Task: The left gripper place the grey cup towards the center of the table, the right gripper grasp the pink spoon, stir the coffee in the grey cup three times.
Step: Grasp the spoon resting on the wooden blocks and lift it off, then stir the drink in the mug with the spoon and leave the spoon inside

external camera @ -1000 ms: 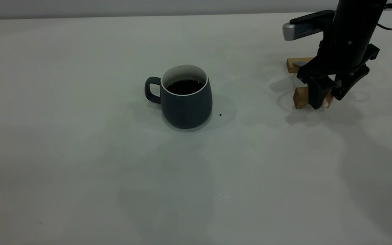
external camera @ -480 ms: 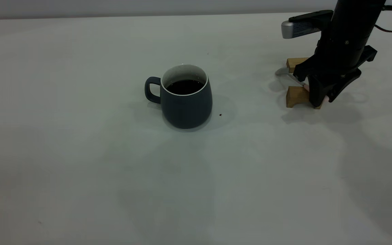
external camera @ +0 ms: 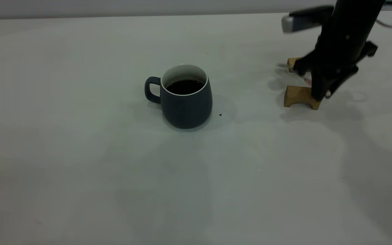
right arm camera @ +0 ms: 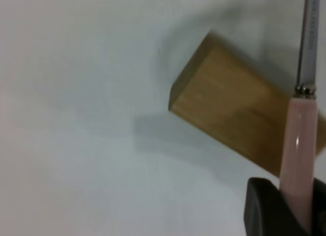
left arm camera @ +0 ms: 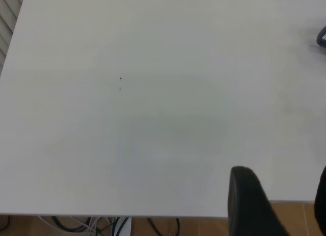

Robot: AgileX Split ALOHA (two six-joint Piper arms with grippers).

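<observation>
Pale grey tabletop (external camera: 80,170) running back to a plain wall, carrying little. The grey cup (external camera: 185,98) is sitting near the middle, upright, handle pointing toward the exterior view's left, the coffee (external camera: 184,86) lying dark and glossy below its white rim; the placing step looks done. The pink spoon (right arm camera: 298,159) is well off to the cup's right, at the far right of the tabletop, by two small wooden blocks: one arched block (external camera: 299,96) nearer the camera, a second block (external camera: 293,63) behind it. The right hand (external camera: 320,93) is hanging nose-down over those blocks, blurred in the exterior view. In the right wrist view its fingers (right arm camera: 262,210) are pressing on the pink handle from both sides, so it is gripping the spoon; the spoon's long axis is running straight out from the fingers, metal neck leading, above the wooden block and apparently clear of it. Judgement: the carry ahead is running leftward across open tabletop to the cup's mouth, bowl end needing to tip downward. The left hand (left arm camera: 280,205) is parked out over the tabletop's edge, far from the cup, fingers standing apart and gripping nothing.
</observation>
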